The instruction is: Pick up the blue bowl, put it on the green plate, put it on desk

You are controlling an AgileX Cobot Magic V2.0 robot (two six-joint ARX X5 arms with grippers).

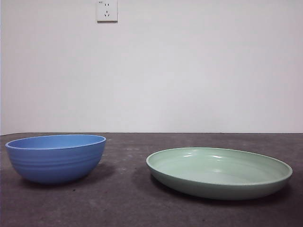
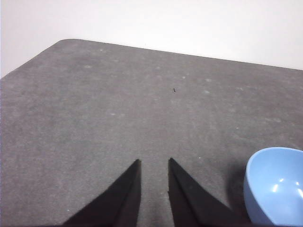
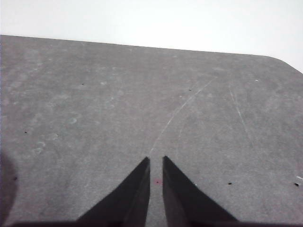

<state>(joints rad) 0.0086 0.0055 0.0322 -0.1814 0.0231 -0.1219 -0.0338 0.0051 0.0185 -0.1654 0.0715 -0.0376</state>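
Observation:
The blue bowl [image 1: 56, 158] stands upright and empty on the desk [image 1: 128, 203] at the left of the front view. The green plate [image 1: 219, 172] lies flat on the desk to its right, apart from it and empty. My left gripper [image 2: 155, 161] hovers over bare desk with its jaws a small gap apart and empty; the bowl [image 2: 277, 184] shows just beside it at the picture's edge. My right gripper [image 3: 156, 157] is over bare desk with its jaws nearly together and holds nothing. Neither arm shows in the front view, and the plate shows in neither wrist view.
A white wall with a power socket [image 1: 107, 10] stands behind the desk. The desk's far edge and rounded corners show in the left wrist view [image 2: 66, 41] and the right wrist view [image 3: 279, 59]. Faint scratches mark the desktop [image 3: 180, 111].

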